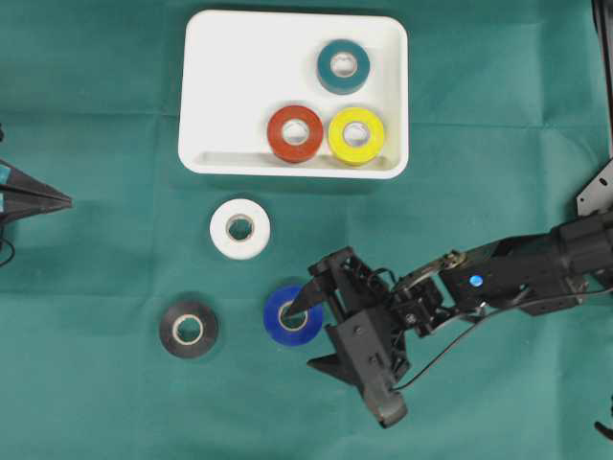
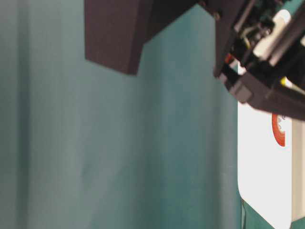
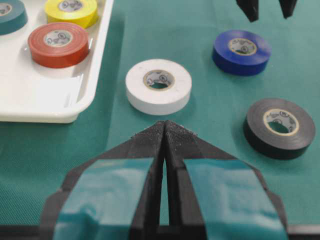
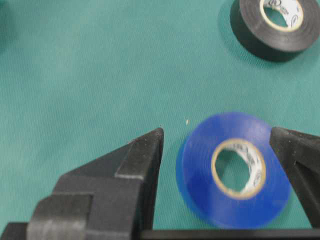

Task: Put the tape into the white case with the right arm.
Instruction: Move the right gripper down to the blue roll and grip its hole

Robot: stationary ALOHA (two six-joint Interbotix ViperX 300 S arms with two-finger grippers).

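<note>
A blue tape roll (image 1: 278, 323) lies flat on the green cloth, below the white case (image 1: 194, 96). My all-black right gripper (image 1: 301, 337) is open over it. In the right wrist view the blue tape roll (image 4: 200, 175) sits between the two spread fingers, nearer the right-hand one, and the right gripper (image 4: 216, 131) has no grip on it. The left wrist view shows the right gripper's fingertips (image 3: 248, 10) just behind the blue tape roll (image 3: 241, 52). My left gripper (image 3: 164, 125) is shut and empty, resting at the left edge (image 1: 57, 199).
The white case holds a teal roll (image 1: 343, 65), a red roll (image 1: 295, 133) and a yellow roll (image 1: 356, 135). A white roll (image 1: 239, 228) and a black roll (image 1: 188, 329) lie loose on the cloth left of the blue one.
</note>
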